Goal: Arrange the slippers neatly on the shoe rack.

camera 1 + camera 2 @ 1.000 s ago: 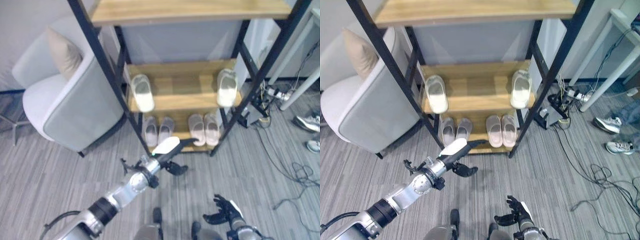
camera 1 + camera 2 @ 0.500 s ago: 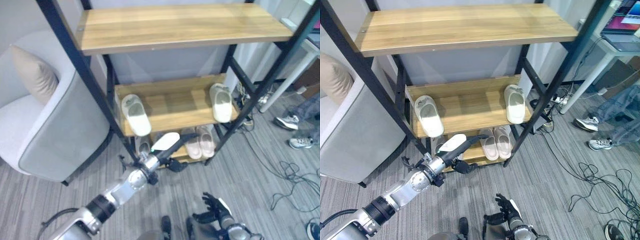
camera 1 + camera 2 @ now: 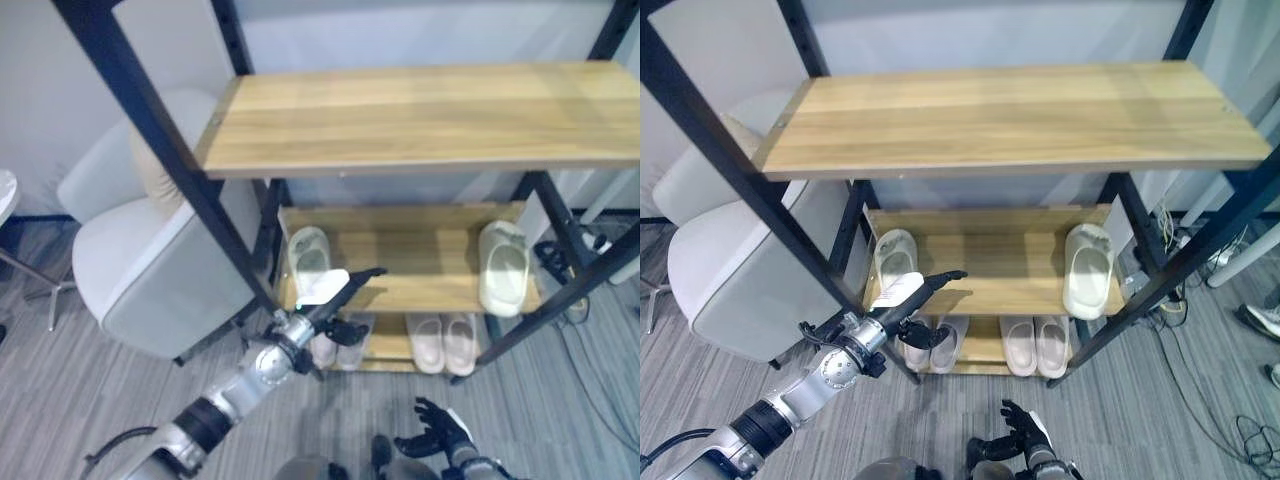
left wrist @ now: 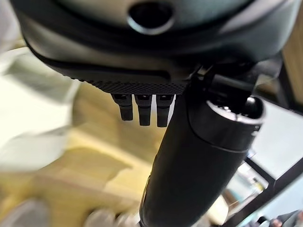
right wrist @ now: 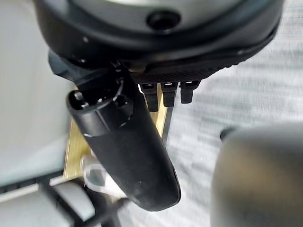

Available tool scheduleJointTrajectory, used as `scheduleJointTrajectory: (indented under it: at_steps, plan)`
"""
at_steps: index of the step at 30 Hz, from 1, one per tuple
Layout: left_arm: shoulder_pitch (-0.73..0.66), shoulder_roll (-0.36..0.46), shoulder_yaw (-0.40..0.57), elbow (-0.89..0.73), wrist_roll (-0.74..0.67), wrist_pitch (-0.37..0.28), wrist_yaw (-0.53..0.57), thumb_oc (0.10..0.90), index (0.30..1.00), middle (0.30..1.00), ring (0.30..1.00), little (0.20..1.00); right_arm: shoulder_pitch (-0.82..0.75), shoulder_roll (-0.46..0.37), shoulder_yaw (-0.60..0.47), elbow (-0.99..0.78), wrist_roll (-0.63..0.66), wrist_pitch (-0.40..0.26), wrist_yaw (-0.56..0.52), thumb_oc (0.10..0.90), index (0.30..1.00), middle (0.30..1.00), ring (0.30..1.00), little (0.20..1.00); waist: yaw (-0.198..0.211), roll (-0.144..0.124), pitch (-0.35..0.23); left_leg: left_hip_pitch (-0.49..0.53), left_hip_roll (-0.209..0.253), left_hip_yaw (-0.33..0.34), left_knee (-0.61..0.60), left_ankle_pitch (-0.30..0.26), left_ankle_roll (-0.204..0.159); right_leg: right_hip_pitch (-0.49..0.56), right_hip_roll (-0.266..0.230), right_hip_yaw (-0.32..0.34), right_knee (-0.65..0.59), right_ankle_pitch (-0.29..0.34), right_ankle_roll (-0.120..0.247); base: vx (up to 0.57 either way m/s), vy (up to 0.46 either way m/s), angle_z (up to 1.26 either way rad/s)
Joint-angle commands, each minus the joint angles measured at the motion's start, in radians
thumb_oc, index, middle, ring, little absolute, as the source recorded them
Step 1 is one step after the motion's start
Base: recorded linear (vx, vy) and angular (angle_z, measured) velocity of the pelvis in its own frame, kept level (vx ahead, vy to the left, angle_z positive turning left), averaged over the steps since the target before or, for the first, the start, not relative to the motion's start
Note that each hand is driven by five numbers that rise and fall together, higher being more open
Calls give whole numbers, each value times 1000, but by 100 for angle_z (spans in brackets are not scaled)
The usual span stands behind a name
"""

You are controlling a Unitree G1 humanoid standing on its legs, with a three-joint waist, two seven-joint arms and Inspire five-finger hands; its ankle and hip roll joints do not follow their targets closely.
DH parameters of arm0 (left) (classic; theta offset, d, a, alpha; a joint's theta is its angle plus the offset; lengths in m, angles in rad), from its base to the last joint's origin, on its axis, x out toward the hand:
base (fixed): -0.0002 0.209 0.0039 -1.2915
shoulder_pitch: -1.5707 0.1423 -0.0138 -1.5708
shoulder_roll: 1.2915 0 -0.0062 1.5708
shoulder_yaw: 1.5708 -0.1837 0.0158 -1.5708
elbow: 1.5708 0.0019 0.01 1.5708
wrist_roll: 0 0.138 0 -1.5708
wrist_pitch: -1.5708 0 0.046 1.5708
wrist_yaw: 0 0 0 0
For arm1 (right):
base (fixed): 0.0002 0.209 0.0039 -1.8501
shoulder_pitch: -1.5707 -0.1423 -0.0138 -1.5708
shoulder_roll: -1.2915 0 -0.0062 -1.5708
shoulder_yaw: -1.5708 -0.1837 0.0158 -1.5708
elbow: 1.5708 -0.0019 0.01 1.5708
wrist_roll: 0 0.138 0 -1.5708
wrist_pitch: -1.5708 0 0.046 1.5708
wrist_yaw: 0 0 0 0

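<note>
Wooden shoe rack with slippers, left hand outstretched before it

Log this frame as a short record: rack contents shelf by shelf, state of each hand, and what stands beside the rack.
top shelf: bare wood
middle shelf: one pale slipper at left end, one at right end, set far apart
bottom shelf: pink pair side by side; second pair partly behind the left hand
left hand: open, fingers straight, raised in front of the middle shelf, holding nothing
right hand: low, fingers relaxed, empty
beside rack: grey armchair
</note>
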Motion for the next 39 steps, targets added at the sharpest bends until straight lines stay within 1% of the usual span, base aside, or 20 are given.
scheduleJointTrajectory:
  at_steps: [1,3,4,5,8,10,17,18,19,20,22,24,25,27,29,32,36,39]
  plan:
    - [-103,-35,94,-100,12,-55,75,800,900,900,900,900,36,-38,-17,-18,-1,-55,-8,800,900,900,900,900,14,11,-37,4,-3,-45,-164,87,-13,96,5,-15,-9,-144,128,142,45,-21]
    - [-113,-43,88,-95,13,-50,74,800,900,900,900,900,33,-33,-12,-1,-6,-53,-6,800,900,900,900,900,10,18,-56,42,-15,-70,-190,87,-3,93,10,-13,-2,-148,126,105,59,-38]
    - [-114,-44,88,-94,14,-50,74,800,900,900,900,900,33,-33,-12,0,-6,-54,-6,800,900,900,900,900,9,18,-55,44,-15,-71,-193,88,-2,94,9,-14,-1,-149,127,79,84,-49]
    - [-124,-50,83,-94,18,-46,75,800,900,900,900,900,30,-26,-11,-3,0,-52,-4,800,900,900,900,900,2,19,-72,67,-14,-66,-209,92,4,90,9,-12,-4,-140,130,70,97,-46]
    - [-135,-52,79,-84,39,-37,86,800,900,900,900,900,28,-20,-1,-9,4,-51,5,800,900,900,900,900,0,16,-82,98,-14,-58,-223,82,12,97,5,3,-4,-141,133,73,95,-12]
    - [-167,-44,69,-43,109,-13,109,800,900,900,900,900,18,-9,13,-11,1,-48,14,800,900,900,900,900,-6,14,-96,136,-22,-43,-238,61,28,103,-3,23,0,-140,146,110,181,-4]
    - [-174,-10,88,-31,191,16,125,800,900,900,900,900,10,-2,13,-4,-5,-43,22,800,900,900,900,900,-3,16,-102,161,-29,-27,-250,43,46,83,-6,59,29,-135,164,22,107,-21]
    - [-169,10,97,-36,211,33,117,800,900,900,900,900,4,5,12,3,-5,-39,21,800,900,900,900,900,2,17,-97,163,-29,-24,-247,37,55,63,-3,68,76,-144,172,-15,60,-16]
    - [-169,10,98,-36,211,33,117,800,900,900,900,900,4,5,12,3,-5,-39,21,800,900,900,900,900,2,17,-98,163,-29,-24,-247,37,55,62,-3,69,77,-145,172,-63,77,-23]
    - [-168,18,108,-49,217,42,117,800,900,900,900,900,-3,20,-4,16,12,-39,12,800,900,900,900,900,1,22,-82,153,-25,-31,-230,33,59,23,-4,84,154,-147,191,-64,9,-16]
    - [-164,27,125,-56,239,57,118,800,900,900,900,900,-8,23,-3,17,18,-29,18,800,900,900,900,900,4,31,-76,148,-26,-44,-217,27,65,15,-29,102,153,-139,195,-65,-32,-7]
    - [-159,29,137,-57,243,64,122,800,900,900,900,900,-22,24,-1,27,12,-27,16,800,900,900,900,900,12,48,-64,147,-13,-50,-216,29,62,-31,-54,87,160,-113,198,-62,-101,-1]
    - [-146,37,156,-66,257,67,127,800,900,900,900,900,-21,23,4,26,-1,-21,20,800,900,900,900,900,15,48,-68,153,-10,-56,-224,27,58,-32,-76,56,128,-100,201,-20,-143,0]
    - [-134,44,164,-71,266,64,125,800,900,900,900,900,-11,23,3,25,-6,-21,27,800,900,900,900,900,16,39,-77,160,-15,-57,-231,27,56,0,-85,50,77,-97,201,38,-139,4]
    - [-114,52,175,-62,279,76,124,800,900,900,900,900,-5,20,5,29,-6,-15,33,800,900,900,900,900,23,35,-89,167,-15,-64,-243,33,53,18,-78,57,58,-100,198,60,-127,12]
    - [-84,57,187,-46,300,98,107,800,900,900,900,900,-9,15,11,31,-17,-11,40,800,900,900,900,900,37,36,-103,179,-10,-77,-277,54,42,42,-66,47,18,-99,190,40,-151,9]
    - [-36,38,209,-41,295,114,101,800,900,900,900,900,-17,14,9,40,-15,-9,35,800,900,900,900,900,50,37,-101,183,0,-108,-310,81,25,66,-55,12,-28,-97,173,3,-159,18]
    - [-21,28,218,-36,301,126,105,800,900,900,900,900,-25,9,12,50,-13,-8,32,800,900,900,900,900,60,33,-98,180,5,-125,-316,89,17,82,-47,-10,-62,-91,165,3,-131,28]
